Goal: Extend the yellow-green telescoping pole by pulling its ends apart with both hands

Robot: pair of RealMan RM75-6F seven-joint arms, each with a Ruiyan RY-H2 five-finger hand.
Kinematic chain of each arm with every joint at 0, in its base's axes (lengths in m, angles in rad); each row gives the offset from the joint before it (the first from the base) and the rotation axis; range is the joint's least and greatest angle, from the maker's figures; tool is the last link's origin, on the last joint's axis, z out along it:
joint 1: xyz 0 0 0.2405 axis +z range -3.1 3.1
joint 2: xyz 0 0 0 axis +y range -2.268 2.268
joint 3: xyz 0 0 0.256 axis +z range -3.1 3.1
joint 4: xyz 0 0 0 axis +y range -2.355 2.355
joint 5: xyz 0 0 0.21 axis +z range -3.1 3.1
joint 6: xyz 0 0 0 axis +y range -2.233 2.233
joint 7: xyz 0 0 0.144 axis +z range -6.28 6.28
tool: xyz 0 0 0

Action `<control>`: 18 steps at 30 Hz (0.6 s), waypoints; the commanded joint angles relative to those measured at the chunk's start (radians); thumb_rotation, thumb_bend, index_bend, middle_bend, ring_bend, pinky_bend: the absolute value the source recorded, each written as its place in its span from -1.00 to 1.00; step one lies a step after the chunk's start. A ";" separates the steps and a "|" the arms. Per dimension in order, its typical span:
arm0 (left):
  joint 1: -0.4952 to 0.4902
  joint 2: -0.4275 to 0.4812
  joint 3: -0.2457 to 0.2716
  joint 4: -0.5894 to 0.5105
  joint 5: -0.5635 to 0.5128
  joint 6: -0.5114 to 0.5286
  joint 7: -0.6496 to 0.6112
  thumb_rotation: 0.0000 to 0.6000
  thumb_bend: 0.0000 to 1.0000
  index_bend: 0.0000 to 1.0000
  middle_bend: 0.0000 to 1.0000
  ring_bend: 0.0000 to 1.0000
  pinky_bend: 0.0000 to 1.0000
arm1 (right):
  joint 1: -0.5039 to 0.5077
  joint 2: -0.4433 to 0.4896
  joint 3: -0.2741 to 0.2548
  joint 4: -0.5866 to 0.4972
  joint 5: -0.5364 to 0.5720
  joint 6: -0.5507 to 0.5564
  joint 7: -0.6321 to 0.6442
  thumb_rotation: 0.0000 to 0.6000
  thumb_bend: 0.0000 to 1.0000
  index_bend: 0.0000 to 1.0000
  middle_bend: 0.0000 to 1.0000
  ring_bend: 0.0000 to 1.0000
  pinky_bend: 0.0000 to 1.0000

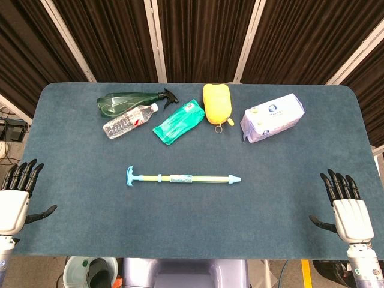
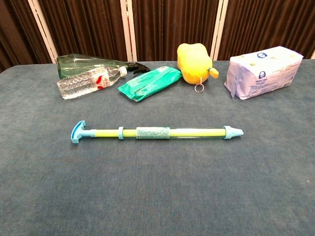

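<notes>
The yellow-green telescoping pole [image 1: 183, 178] lies flat across the middle of the blue table, with a light-blue T-handle at its left end and a light-blue tip at its right end. The chest view shows the pole [image 2: 156, 132] lengthwise too. My left hand [image 1: 16, 198] hovers at the table's near left corner, fingers apart and holding nothing. Over the near right corner my right hand [image 1: 347, 209] is held the same way, empty. Both hands are far from the pole and appear only in the head view.
Along the far side lie a green spray bottle [image 1: 131, 101], a clear water bottle [image 1: 129, 122], a green packet [image 1: 178, 122], a yellow pouch [image 1: 217, 102] and a white tissue pack [image 1: 272, 116]. The table [image 1: 78, 228] is covered in blue cloth.
</notes>
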 commanded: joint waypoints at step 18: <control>-0.011 -0.004 -0.006 -0.010 0.015 0.002 0.004 0.98 -0.95 -1.00 -1.00 -1.00 -1.00 | 0.068 -0.084 -0.049 -0.012 -0.135 -0.079 -0.157 1.00 -0.88 -0.26 -1.00 -1.00 -1.00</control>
